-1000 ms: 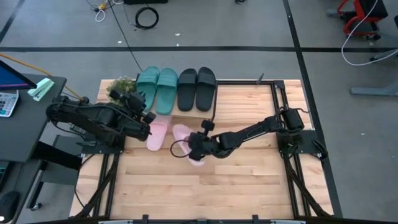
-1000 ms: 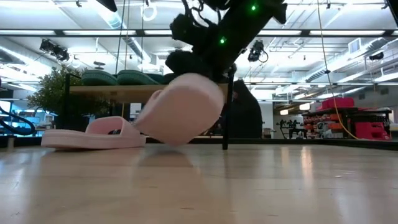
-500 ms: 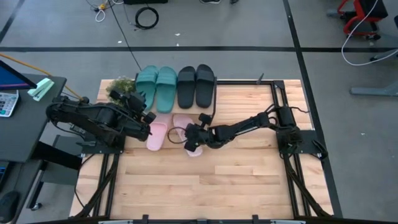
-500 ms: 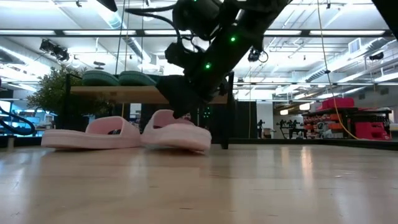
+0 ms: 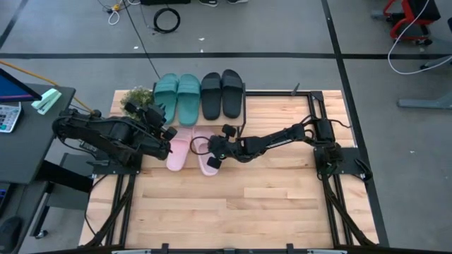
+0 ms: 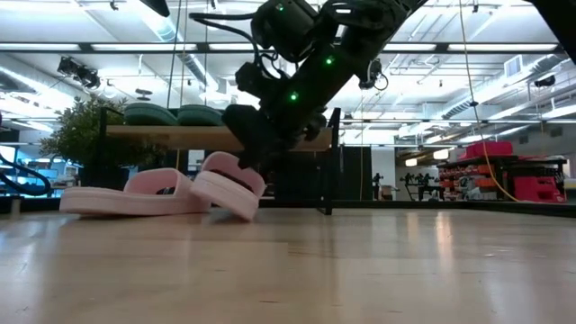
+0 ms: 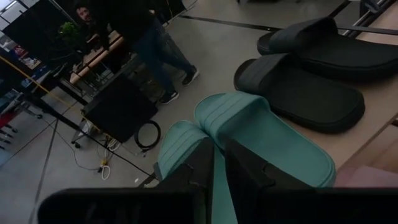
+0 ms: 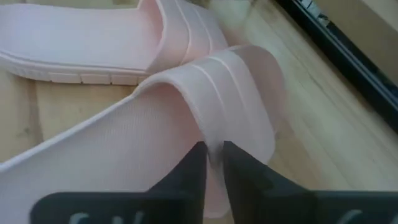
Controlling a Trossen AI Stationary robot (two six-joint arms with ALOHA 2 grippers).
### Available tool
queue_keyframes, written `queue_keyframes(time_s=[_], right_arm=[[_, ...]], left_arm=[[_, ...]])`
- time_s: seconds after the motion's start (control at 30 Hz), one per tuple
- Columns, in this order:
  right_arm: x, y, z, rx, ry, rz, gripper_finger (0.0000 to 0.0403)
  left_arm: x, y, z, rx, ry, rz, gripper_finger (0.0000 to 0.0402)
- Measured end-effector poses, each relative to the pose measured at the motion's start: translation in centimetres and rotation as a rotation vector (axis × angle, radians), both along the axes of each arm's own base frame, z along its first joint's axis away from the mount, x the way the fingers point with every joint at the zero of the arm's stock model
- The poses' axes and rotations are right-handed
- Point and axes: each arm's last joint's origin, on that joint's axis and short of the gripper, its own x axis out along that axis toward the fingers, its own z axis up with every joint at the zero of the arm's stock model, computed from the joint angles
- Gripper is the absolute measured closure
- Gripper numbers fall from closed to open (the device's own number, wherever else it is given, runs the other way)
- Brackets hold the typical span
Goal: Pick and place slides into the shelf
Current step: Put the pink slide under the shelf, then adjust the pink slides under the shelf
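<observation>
Six slides counted: two teal slides (image 5: 178, 99) and two black slides (image 5: 222, 94) side by side on shelf (image 6: 180, 133) top board; two pink slides on desk (image 5: 240, 204) just before shelf. Right tool (image 5: 216, 150) clamped on strap of right pink slide (image 5: 206, 159), tilted beside flat left pink slide (image 5: 178, 152). Left tool (image 5: 167, 138) near shelf; fingers nearly closed, holding nothing.

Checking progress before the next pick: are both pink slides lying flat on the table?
No. In the low view one pink slide lies flat, the other pink slide is tilted.
</observation>
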Motion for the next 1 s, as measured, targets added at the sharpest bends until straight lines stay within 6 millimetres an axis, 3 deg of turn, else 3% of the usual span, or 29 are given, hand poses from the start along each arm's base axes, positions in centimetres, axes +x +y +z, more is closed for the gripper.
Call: queue_keyframes(time_s=[0.2,0.43,0.6,0.83,1.0], right_arm=[[-0.2,0.5,1.4,0.05,-0.047,0.006,0.0296],[-1.7,3.0,6.6,0.06,-0.147,0.071,0.0271],[-3.9,5.8,9.4,0.141,-0.138,0.141,0.0286],[-4.9,10.2,9.1,0.144,-0.097,0.253,0.0388],[-4.7,11.9,7.3,0.152,-0.064,0.248,0.0393]], left_arm=[[0.0,0.0,0.0,-0.01,0.002,-0.002,0.0358],[0.0,-0.1,-0.2,-0.067,0.019,-0.012,0.0362],[0.1,-0.3,-0.7,-0.209,0.063,-0.039,0.0368],[0.8,-1.8,-4.3,-0.416,0.134,-0.104,0.0395],[1.4,-3.3,-8.9,-0.466,0.071,-0.12,0.0397]])
